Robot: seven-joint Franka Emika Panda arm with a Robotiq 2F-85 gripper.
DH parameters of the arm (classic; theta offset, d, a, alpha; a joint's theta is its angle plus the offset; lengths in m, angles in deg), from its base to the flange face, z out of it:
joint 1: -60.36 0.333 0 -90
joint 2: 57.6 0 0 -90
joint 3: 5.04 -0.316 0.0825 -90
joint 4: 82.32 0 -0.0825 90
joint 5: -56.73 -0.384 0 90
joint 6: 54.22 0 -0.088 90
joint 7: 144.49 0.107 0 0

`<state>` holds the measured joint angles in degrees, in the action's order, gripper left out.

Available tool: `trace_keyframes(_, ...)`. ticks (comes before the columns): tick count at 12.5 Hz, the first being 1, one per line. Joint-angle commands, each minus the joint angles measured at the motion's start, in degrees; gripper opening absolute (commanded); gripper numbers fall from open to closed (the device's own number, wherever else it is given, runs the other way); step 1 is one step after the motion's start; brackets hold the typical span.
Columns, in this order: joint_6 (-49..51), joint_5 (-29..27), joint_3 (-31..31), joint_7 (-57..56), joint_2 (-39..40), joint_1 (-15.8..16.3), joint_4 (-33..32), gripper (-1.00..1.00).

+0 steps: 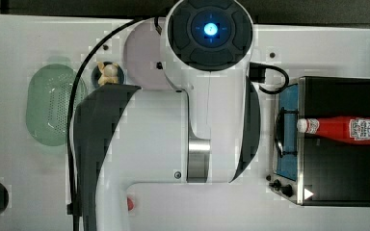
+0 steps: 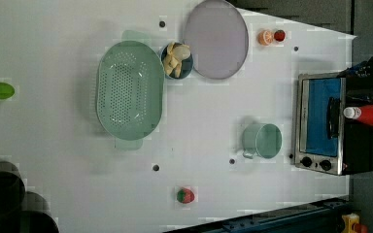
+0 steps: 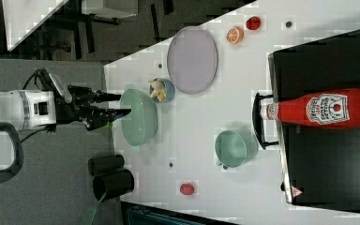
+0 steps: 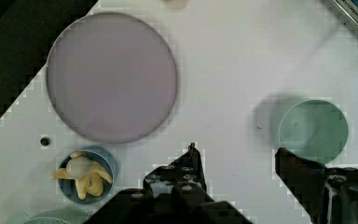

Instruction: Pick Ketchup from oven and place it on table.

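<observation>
The ketchup (image 1: 342, 129) is a red squeeze bottle lying on its side on the black top of the oven (image 1: 337, 168), its white cap pointing toward the door handle. It also appears in the left view (image 2: 371, 115) and the right view (image 3: 326, 108). The oven (image 3: 328, 159) stands at one end of the white table (image 1: 318, 43) with its bluish glass door closed. My gripper (image 3: 121, 104) hangs high over the table, far from the oven, open with nothing between its fingers. In the wrist view the gripper (image 4: 235, 156) looks down on bare table between a plate and a cup.
On the table are a green colander (image 2: 130, 90), a purple plate (image 2: 215, 39), a blue bowl with a yellow toy (image 2: 177, 60) and a green cup (image 2: 263, 141) near the oven door. A strawberry (image 2: 185, 195), an orange slice (image 2: 265, 37) and a lime (image 2: 0, 90) lie near edges. Black cylinders (image 2: 2, 187) stand at a corner.
</observation>
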<state>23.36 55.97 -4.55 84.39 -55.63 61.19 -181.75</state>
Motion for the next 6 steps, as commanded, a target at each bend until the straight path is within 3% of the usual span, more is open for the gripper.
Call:
trace_keyframes(1,6.8,1.3,-1.1,-2.5,-9.9,-7.7,-4.0,0.49)
trace_keyframes(2,6.7,1.3,-0.4,-2.5,-9.7,-7.8,-4.0,1.00)
trace_keyframes(6,6.5,1.3,5.3,-2.5,-7.2,-8.7,-4.0,1.00)
